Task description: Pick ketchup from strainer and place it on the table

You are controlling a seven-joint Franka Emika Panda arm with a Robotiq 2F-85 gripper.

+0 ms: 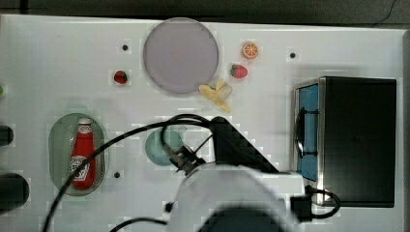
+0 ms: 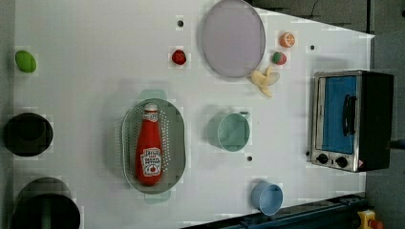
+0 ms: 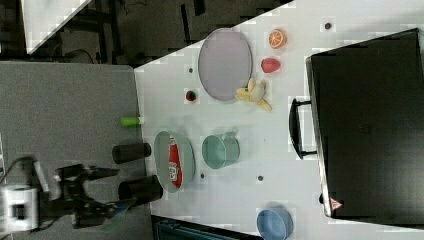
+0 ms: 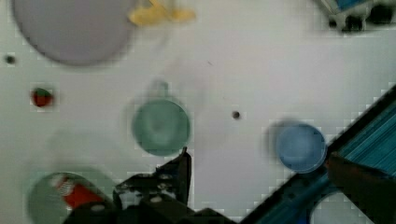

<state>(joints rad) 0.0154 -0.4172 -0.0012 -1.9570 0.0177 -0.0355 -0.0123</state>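
A small red squeeze bottle of ketchup [image 1: 83, 155] with a white cap lies flat inside the pale green, hole-pierced oval plastic strainer [image 1: 58, 145], its long axis along the basket's length.

In the top view the cap points up the frame and the strainer sits on the large white table [image 1: 48, 63] at left. The black gripper [image 4: 180, 170], seen in the wrist view, hangs well apart above the table between a round teal-green cup [image 4: 161, 127] and a blue one, fingers spread wide, holding nothing; one finger is hard to make out.

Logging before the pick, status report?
Gripper open, high above table between teal and blue cups. Ketchup lying in strainer, untouched. Nothing blocking it.
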